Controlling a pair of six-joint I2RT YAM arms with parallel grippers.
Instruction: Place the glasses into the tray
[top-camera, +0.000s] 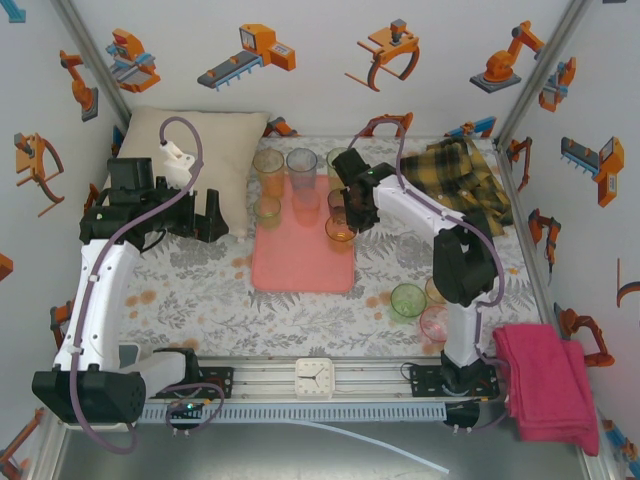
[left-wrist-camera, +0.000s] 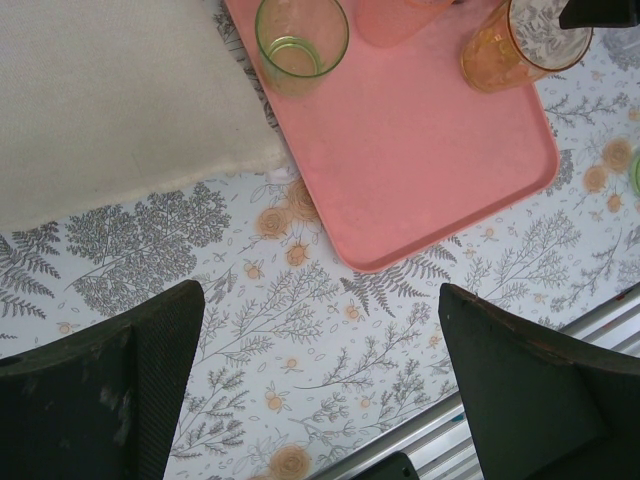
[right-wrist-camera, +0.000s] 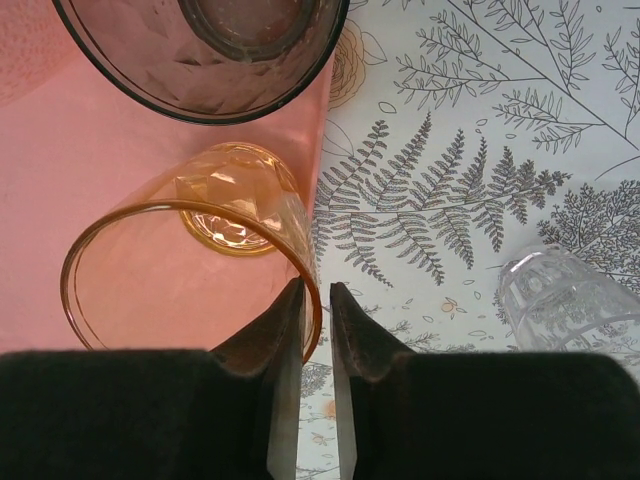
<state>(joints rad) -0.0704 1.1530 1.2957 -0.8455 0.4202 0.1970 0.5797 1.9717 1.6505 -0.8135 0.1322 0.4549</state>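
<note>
Where the right arm is working: the right arm is reaching over the tray at its 3 o'clock edge. It is above an orange glass that is standing upright just inside that edge.
Right jaws: they are standing a narrow slit apart with the orange glass's rim running right at their tips. I cannot tell whether they are pinching the wall or letting it go.
Left jaws: they are spread wide and holding nothing, hovering over the table at the tray's 9 o'clock side, beside the cream pillow.
Glasses on the tray: several are standing along its far end. Among them, a smoky glass is sitting at 12 o'clock of the orange one in the right wrist view, very close to it.
Glasses waiting: a green glass and a pink glass are standing on the table at the tray's 4 o'clock, near the right arm's base. A clear glass is sitting off the tray, at 3 o'clock of the right jaws.
Step in hand: by my reading, the right arm is setting down and releasing the orange glass.
Doing it well: the jaws should be opening fully before any lift, then rising straight up — a finger dragging the rim could tip the glass over the tray's edge or into the smoky neighbour.
</note>
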